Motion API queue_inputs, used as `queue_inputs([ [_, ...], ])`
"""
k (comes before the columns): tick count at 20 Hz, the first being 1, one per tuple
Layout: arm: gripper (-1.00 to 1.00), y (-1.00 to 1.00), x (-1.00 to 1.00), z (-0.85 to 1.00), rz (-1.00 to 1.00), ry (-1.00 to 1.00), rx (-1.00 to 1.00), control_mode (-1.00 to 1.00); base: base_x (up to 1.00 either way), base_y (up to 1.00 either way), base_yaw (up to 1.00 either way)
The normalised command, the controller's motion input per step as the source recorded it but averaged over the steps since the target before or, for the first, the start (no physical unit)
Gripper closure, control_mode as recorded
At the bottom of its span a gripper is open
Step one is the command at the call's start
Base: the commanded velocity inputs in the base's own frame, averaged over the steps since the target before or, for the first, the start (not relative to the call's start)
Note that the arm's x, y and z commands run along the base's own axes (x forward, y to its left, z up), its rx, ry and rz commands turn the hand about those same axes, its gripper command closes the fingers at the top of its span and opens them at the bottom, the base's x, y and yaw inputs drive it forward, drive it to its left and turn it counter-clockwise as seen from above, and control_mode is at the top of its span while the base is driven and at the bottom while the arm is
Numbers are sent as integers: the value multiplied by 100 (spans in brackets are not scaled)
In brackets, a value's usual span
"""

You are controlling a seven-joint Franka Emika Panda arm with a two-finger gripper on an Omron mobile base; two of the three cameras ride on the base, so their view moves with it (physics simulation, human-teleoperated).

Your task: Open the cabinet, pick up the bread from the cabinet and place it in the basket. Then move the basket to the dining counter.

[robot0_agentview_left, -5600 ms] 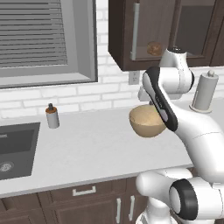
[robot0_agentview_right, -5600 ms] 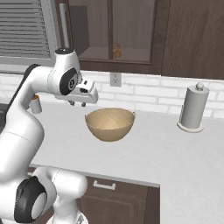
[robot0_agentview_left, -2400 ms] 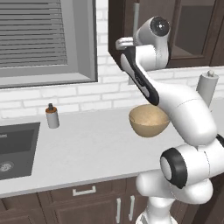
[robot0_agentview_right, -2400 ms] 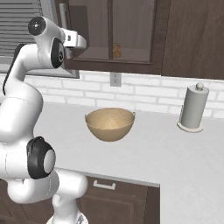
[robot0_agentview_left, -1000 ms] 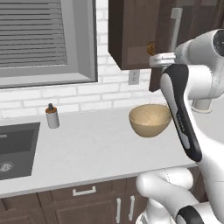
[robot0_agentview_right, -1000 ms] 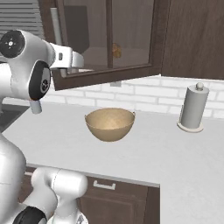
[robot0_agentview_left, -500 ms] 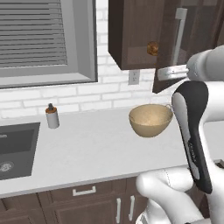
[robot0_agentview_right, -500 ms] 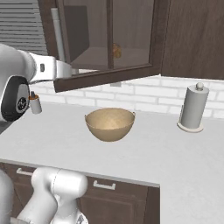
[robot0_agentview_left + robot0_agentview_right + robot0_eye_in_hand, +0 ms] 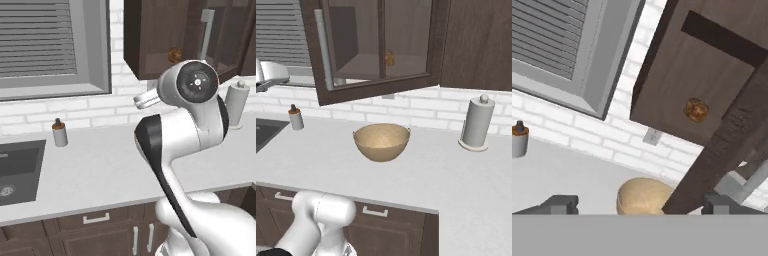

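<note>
Inside open cabinet (image 9: 376, 45), bread (image 9: 389, 57), end effector (image 9: 642, 204) spread

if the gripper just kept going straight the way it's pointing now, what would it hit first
Probably the brick wall under the open cabinet. The gripper looks past the basket; depth is unclear.

1. The cabinet (image 9: 381, 50) is dark brown wood with a silver handle (image 9: 324, 47).
2. The bread (image 9: 696, 110) is golden-brown.
3. The basket (image 9: 381, 141) is plain tan.
4. The wall (image 9: 100, 107) is white brick.
5. The worktop (image 9: 456, 170) is light grey.
6. The paper towel roll (image 9: 476, 122) is pale grey.
</note>
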Motion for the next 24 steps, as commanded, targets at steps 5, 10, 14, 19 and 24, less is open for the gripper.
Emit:
queue_inputs([
  [5,-100,78,100,-4,-9,12,-24,-100,0,0,0],
  [10,-100,8,100,-14,-15,27,-8,-100,0,0,0],
  [14,-100,-26,100,-7,-4,10,-2,-100,0,0,0],
  [19,-100,-64,96,-2,-1,6,0,-100,0,0,0],
  [24,-100,-93,20,-5,0,0,0,-100,0,0,0],
])
